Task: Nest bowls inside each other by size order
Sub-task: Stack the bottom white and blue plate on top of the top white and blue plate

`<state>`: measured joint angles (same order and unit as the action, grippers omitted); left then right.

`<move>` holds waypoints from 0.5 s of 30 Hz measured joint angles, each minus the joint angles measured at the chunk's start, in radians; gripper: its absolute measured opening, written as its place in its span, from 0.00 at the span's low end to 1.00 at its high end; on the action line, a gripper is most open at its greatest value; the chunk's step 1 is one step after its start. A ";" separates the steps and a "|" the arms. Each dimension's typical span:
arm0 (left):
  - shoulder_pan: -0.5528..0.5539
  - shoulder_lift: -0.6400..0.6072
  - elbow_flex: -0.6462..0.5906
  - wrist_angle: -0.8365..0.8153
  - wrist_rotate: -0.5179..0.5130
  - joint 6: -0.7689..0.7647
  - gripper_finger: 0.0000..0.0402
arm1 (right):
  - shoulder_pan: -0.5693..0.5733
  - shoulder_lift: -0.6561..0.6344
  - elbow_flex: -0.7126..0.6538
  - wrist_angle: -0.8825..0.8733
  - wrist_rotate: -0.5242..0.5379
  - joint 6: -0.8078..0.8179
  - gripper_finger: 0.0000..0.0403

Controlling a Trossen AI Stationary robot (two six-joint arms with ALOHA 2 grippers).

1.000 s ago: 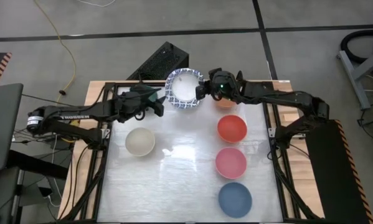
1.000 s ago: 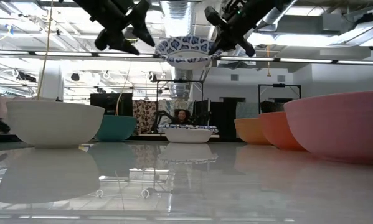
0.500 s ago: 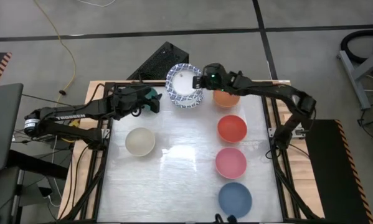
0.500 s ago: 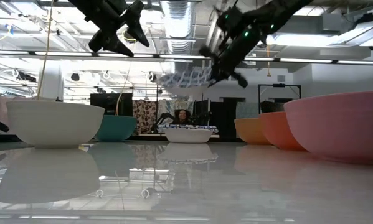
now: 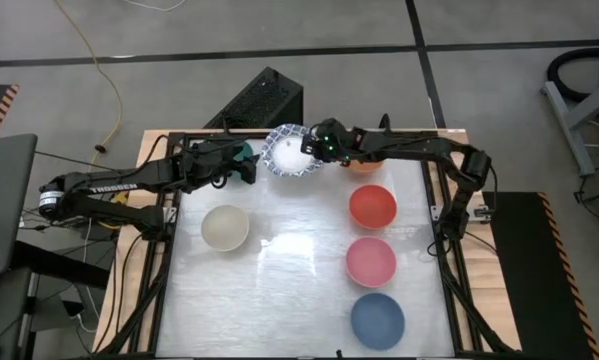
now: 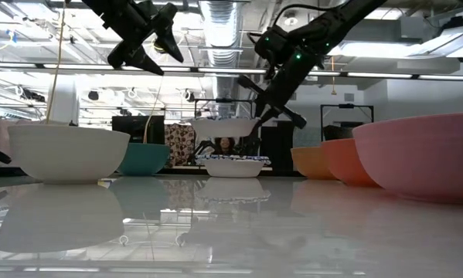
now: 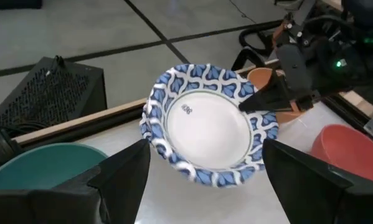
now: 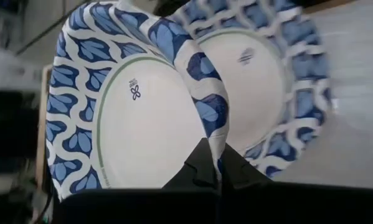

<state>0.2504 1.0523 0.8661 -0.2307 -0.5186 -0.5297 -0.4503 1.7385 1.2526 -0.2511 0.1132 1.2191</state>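
Observation:
My right gripper (image 5: 322, 146) is shut on a white bowl with a blue patterned rim (image 5: 287, 153) at the table's far middle. It holds the bowl just above a second patterned bowl (image 6: 233, 164) that stands on its base on the table; the second bowl also shows in the right wrist view (image 8: 270, 81). My left gripper (image 5: 245, 166) is open and empty, raised beside the teal bowl (image 5: 241, 151), left of the held bowl (image 7: 205, 124). The cream bowl (image 5: 224, 227) stands at the left. The orange (image 5: 365, 162), red (image 5: 372, 206), pink (image 5: 370, 261) and blue (image 5: 377, 320) bowls stand in a row on the right. My right gripper pinches the held bowl's rim (image 8: 209, 127) on the side toward the table's right, one finger inside the bowl and one outside. The fingers (image 7: 267, 99) come slanting down from the right. The bowl hangs about level, mouth up, clear of the bowl below.
A black ribbed box (image 5: 264, 100) stands on the floor behind the table's far edge. The table's middle and near left show bare glossy top (image 5: 279, 300). A person (image 6: 226, 144) is seen far back in the room.
My right gripper has come down and a little toward the table's left with the patterned bowl. The bowl tipped on the way and now hangs level, low over the second patterned bowl.

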 joint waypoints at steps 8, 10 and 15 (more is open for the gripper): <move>0.000 0.000 0.000 0.000 0.036 -0.017 0.74 | -0.003 0.001 0.000 -0.062 0.053 0.170 0.01; 0.000 0.000 0.000 0.000 0.044 -0.018 0.74 | -0.012 0.001 0.000 -0.060 0.068 0.193 0.01; 0.000 0.000 0.000 0.000 0.045 -0.024 0.74 | -0.034 0.001 0.000 -0.063 0.070 0.228 0.01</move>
<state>0.2504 1.0527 0.8661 -0.2306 -0.4739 -0.5540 -0.4843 1.7397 1.2530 -0.3141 0.1835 1.4466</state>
